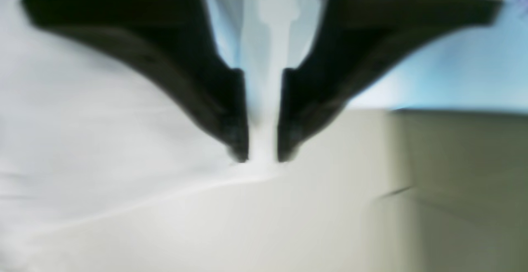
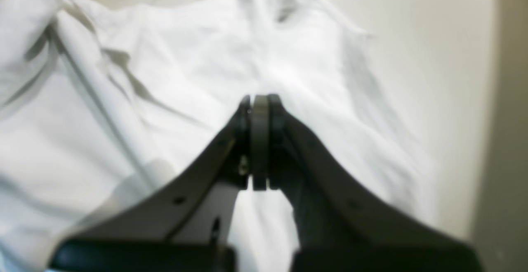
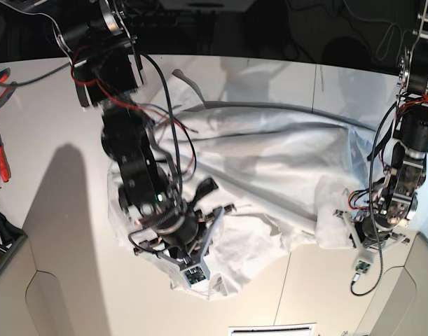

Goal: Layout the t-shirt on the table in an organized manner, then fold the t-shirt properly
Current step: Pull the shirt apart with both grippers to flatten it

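The white t-shirt [image 3: 270,157] lies wrinkled and partly spread across the middle of the white table [image 3: 59,210]. My left gripper [image 1: 264,158] is slightly open and closing on the edge of the t-shirt [image 1: 82,119]; in the base view it [image 3: 345,218] is at the shirt's right edge, low over the table. My right gripper [image 2: 260,98] is shut with its pads together and no cloth showing between them, hovering over the rumpled t-shirt [image 2: 185,57]. In the base view it [image 3: 210,210] is over the shirt's lower left part.
Red-handled tools [image 3: 0,150] lie at the table's left edge. A thin dark seam [image 3: 289,280] crosses the tabletop at the front, and a white sheet [image 3: 270,329] lies at the front edge. The table's edge [image 2: 491,98] runs close on the right in the right wrist view.
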